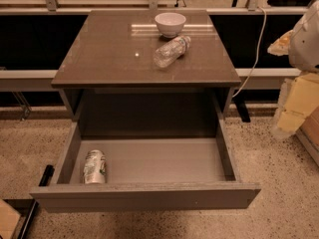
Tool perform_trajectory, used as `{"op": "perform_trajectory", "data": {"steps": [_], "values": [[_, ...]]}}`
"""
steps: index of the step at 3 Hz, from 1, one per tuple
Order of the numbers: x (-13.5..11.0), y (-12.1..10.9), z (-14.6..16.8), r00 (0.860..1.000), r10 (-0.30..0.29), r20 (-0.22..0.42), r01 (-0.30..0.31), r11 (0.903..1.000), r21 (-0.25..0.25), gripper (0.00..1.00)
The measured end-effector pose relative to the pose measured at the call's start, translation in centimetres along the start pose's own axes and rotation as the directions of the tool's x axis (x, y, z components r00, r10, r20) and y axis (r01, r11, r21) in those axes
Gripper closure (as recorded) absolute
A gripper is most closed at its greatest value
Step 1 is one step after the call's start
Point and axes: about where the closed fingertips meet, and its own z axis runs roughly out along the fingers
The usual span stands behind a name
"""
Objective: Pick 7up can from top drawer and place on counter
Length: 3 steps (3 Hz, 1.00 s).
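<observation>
The 7up can (94, 167) lies on its side in the front left corner of the open top drawer (149, 195), which is pulled far out of the cabinet. The counter (109, 54) is the glossy brown-grey top above it. My arm comes in at the right edge as a white rounded part (305, 39). Its pale lower end, the gripper (286, 119), hangs to the right of the cabinet over the floor. It is far from the can and holds nothing that I can see.
A white bowl (170, 24) stands at the back of the counter, and a clear crinkled plastic bottle (171, 51) lies in front of it. A white cable (254, 54) hangs at the right. A black bar (37, 195) lies on the speckled floor to the left of the drawer.
</observation>
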Motion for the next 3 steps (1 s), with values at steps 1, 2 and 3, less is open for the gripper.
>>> {"op": "perform_trajectory", "data": {"steps": [1,2,3], "values": [[0.0,0.0,0.0,1.0,0.0,0.0,0.0,1.0,0.0,0.0],[-0.2,-0.1,1.3,0.997,0.081,-0.003,-0.081,0.9967,0.005,0.0],[-0.5,-0.1,4.2,0.974,0.224,-0.023,-0.223,0.9745,0.023,0.0]]}}
